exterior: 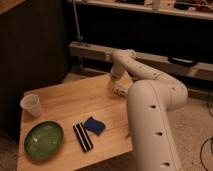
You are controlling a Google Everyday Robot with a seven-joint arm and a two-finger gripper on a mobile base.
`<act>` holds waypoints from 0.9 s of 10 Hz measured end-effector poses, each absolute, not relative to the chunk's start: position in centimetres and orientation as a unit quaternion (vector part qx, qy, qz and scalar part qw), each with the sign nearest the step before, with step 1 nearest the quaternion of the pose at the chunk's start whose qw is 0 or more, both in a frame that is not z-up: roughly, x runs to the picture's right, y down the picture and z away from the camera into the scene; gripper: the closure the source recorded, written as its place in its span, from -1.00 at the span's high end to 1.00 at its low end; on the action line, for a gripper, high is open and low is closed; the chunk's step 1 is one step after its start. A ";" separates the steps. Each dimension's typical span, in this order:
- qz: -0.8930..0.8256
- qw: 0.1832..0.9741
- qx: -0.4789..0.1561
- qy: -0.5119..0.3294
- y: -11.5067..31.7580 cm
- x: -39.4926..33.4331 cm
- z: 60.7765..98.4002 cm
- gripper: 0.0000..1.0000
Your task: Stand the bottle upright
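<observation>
A pale wooden worktop (75,102) stands in a dim room, with dark panels and a dark wall behind it. Nearest the front edge, on the left, lies a round green plate (44,140). Just beside the plate, towards the middle, is a flat black bar with pale stripes (83,136) running along it. A small blue sponge (94,125) lies at the bar's far end, so close that I cannot tell whether the two touch. Further back, by the left edge, a see-through white plastic cup (31,105) stands upright, close behind the plate.

On the right the robot's thick white arm (150,115) rises in front of the worktop's right side, bends at an elbow and reaches back and to the left. The gripper (117,90) hangs low over the far right part of the worktop, near the back edge. Its jaws are apart, and I see nothing clamped between them.

I cannot pick out the bottle with any certainty. There is only a pale shape under the gripper that I cannot tell from the gripper itself.

Behind the worktop a grey metal rail (95,50) runs along the wall, and a light shelf (150,7) crosses the top of the room.
</observation>
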State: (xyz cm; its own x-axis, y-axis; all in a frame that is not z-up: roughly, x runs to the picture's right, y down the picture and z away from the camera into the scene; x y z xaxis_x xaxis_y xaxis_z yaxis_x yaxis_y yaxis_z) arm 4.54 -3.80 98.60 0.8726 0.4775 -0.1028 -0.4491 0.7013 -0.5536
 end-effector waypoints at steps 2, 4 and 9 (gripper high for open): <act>0.250 0.921 -0.298 -0.010 -4.0 5.1 99.4 0.30; 0.249 0.921 -0.299 -0.005 -4.5 5.4 100.2 0.30; 0.249 0.920 -0.304 -0.011 -4.5 5.1 100.7 0.30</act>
